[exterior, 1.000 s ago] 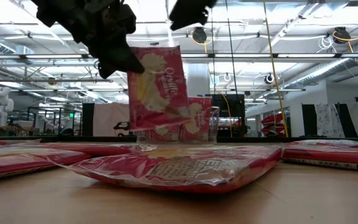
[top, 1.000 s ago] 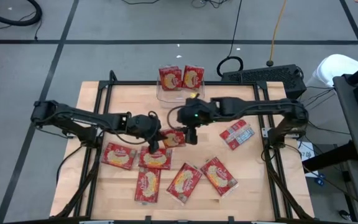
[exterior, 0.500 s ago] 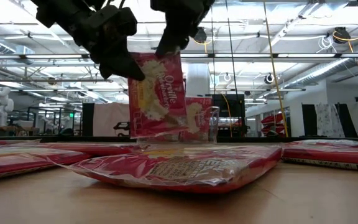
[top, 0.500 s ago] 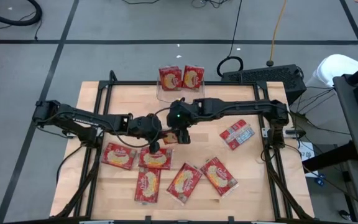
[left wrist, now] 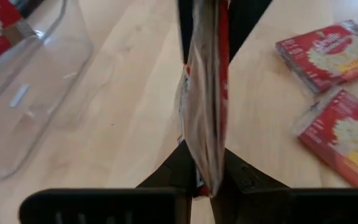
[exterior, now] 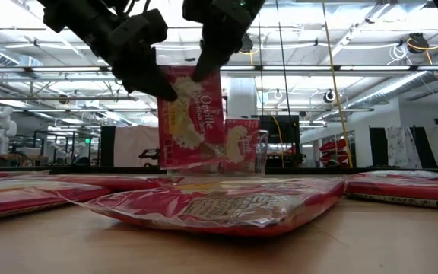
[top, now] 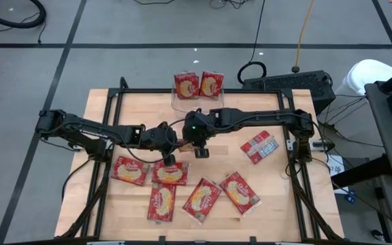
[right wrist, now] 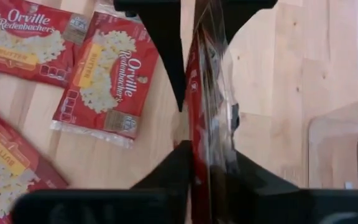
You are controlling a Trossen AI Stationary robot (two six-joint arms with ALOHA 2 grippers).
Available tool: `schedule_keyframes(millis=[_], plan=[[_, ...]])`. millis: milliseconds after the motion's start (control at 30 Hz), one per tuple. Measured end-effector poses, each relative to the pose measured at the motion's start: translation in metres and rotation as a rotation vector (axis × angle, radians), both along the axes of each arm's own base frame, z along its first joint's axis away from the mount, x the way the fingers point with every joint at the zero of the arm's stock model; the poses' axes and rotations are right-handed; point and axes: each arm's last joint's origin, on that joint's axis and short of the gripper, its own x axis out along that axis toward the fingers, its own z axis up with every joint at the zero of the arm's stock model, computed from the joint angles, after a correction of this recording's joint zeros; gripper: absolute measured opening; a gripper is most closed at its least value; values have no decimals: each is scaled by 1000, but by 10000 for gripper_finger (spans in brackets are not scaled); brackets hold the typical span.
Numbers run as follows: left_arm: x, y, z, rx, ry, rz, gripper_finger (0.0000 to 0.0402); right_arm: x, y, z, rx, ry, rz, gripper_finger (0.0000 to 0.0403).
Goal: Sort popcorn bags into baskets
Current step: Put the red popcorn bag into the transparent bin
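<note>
Above the middle of the pale wooden table (top: pixel 278 197), both dark two-finger grippers grip one flat red popcorn packet with a yellow-cream picture (exterior: pixel 191 114), held upright and clear of the tabletop. The left gripper (top: pixel 171 141) has its fingers closed on one edge of the packet, which the left wrist view shows edge-on, pinched between the two dark fingers (left wrist: pixel 174 171). The right gripper (top: pixel 197 141), reaching in from the opposite side, is likewise clamped on the same packet, its fingers (right wrist: pixel 178 163) pressed against both faces. At the far edge of the table sits the small clear plastic rectangular bin with rounded corners (top: pixel 180 105), with two red packets (top: pixel 199 84) standing inside it. Five more red packets (top: pixel 184 186) lie flat on the near half of the table, and one packet showing its white and blue-grey printed back (top: pixel 259 147) lies apart on the right side.
</note>
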Motion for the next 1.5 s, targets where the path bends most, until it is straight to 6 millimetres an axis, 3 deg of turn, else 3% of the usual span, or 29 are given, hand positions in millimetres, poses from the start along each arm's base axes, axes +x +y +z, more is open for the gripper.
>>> schedule_keyframes(millis=[100, 267, 433, 600, 1000, 1300, 1400, 1500], plan=[[1, 0, 1, -10, -16, 16, 65, 0, 0, 0, 0, 6, 0, 12], [-2, -3, 5, 11, -38, 93, 161, -10, 1, 3, 9, 64, -9, 27], [-9, -5, 19, 0, -101, 134, 254, -33, 2, 19, 35, 91, -49, 18], [-12, -7, 25, 20, -133, 110, 296, -61, 4, 38, 55, -19, -80, 12], [16, -15, 36, 95, -399, -17, 275, -133, 6, 45, 147, -387, -167, 17], [35, -9, 22, 127, -445, -43, 269, -163, 10, 29, 252, -579, -129, 16], [38, -8, 20, 121, -457, -83, 236, -166, 10, 27, 250, -578, -132, 16], [38, -6, 19, 122, -446, -109, 170, -166, 10, 26, 250, -573, -133, 16]])
